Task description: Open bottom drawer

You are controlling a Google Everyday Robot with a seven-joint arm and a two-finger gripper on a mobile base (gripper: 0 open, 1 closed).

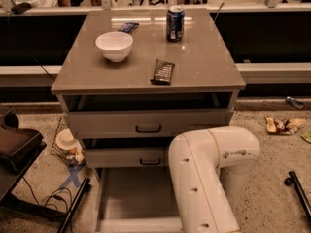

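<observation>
Bottom drawer (132,202) stands well out, tray bare. Gripper hidden behind white arm (204,178); its grip cannot be told.

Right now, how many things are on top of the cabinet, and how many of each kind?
Bowls: 1, the white bowl
Cans: 1, the soda can
Packets: 2, the dark packet and the blue packet
Total: 4
The gripper is out of view; only the white arm shows, in front of the open bottom drawer.
</observation>
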